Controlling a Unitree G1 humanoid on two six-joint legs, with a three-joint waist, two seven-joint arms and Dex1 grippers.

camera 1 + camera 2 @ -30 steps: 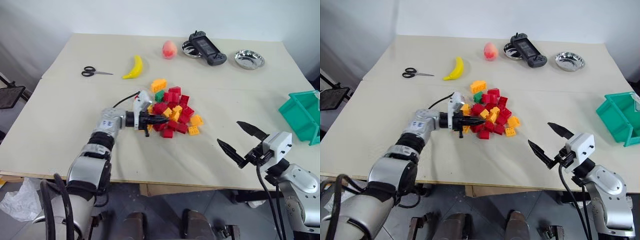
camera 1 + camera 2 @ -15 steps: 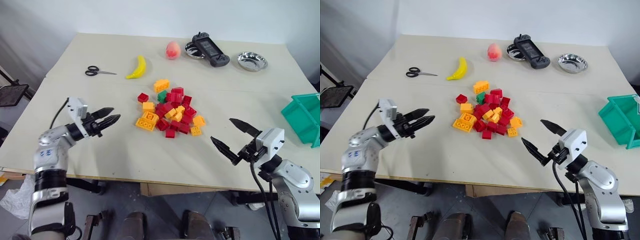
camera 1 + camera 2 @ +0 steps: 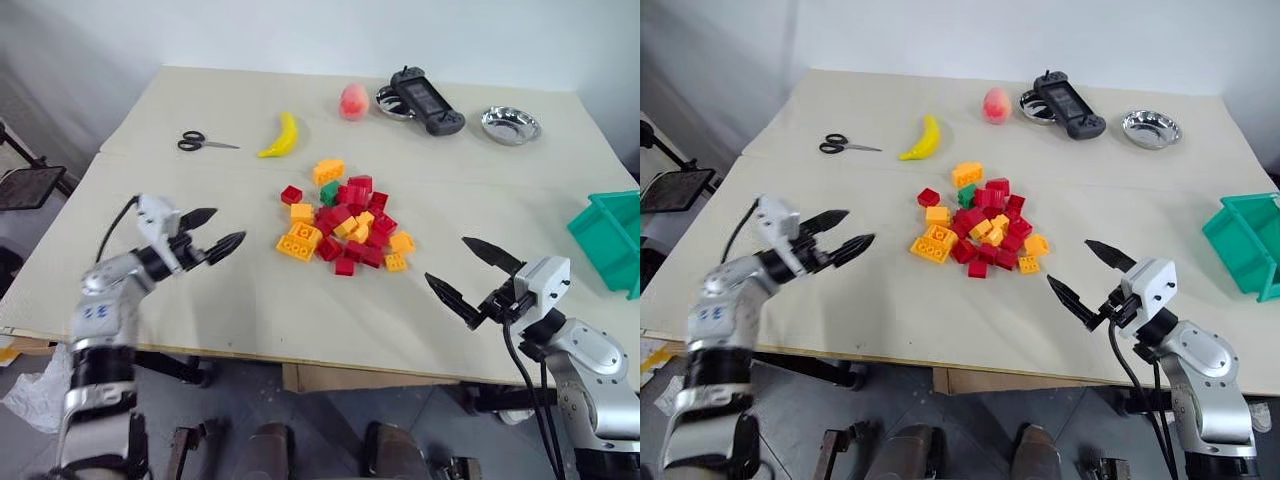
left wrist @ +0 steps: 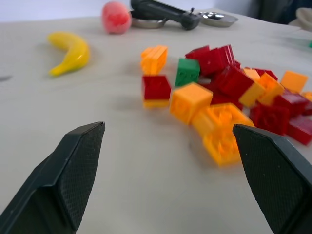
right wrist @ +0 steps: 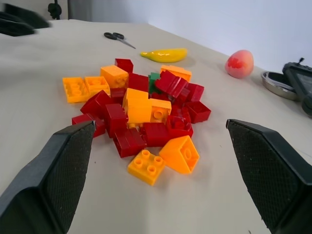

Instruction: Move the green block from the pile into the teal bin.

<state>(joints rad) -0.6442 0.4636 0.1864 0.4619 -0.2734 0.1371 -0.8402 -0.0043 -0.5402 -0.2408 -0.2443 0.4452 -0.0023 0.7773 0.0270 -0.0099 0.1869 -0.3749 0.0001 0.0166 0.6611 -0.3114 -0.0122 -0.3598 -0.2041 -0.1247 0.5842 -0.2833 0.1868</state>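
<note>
Left arm bent at the elbow, forearm reaching out over the near left of the worktop (image 3: 150,120). Left end effector (image 3: 213,231) roughly level, aimed toward centre, fingers spread, holding nothing. Right arm low at the near right edge. Right end effector (image 3: 468,278) fingers wide apart, empty, aimed inward.

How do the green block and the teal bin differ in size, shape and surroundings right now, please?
Size: the green block is a small brick, while the teal bin is far larger. Shape: the green block is roughly cubic; the teal bin is open-topped with slanted walls. Surroundings: the green block sits among red and orange-yellow bricks in the pile; the teal bin stands apart at the table's right edge. Both are greenish plastic.
</note>
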